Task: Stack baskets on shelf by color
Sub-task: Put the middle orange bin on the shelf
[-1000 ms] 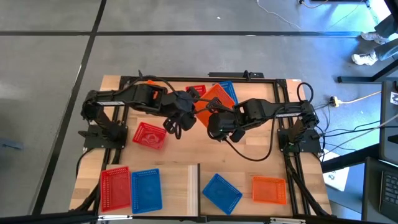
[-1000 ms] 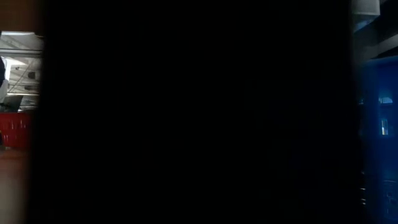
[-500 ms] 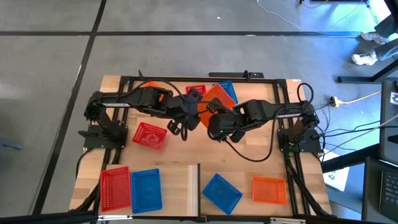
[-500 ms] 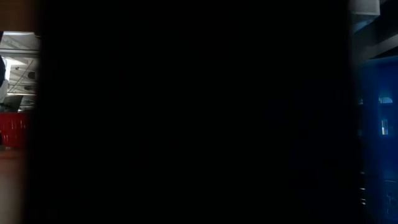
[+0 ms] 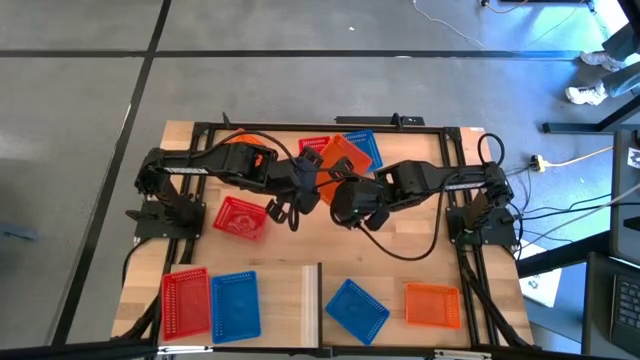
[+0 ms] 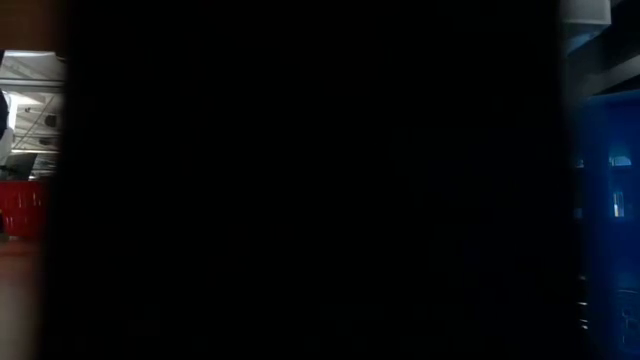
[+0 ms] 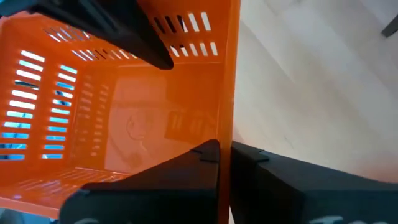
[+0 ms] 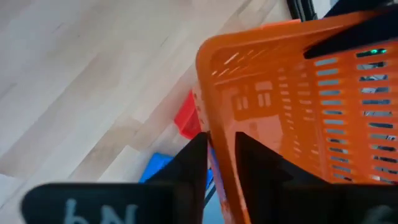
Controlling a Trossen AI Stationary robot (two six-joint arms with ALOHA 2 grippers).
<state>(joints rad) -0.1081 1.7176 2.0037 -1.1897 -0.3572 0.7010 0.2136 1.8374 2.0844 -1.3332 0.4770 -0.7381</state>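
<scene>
High view: both arms met over orange basket (image 5: pixel 340 155) near table's far edge, middle. Handover underway.
Left wrist view: left gripper (image 7: pixel 225 155), spread a second earlier, now pinched basket wall.
Right wrist view: right gripper (image 8: pixel 221 152), clamped before, had loosened; fingers straddled rim. Left arm likely carries on to shelf.

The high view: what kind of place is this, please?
Probably a robotics lab or workshop: a wooden table on a bare concrete floor, loose cables beside it, and a person's shoes at the edge.
</scene>
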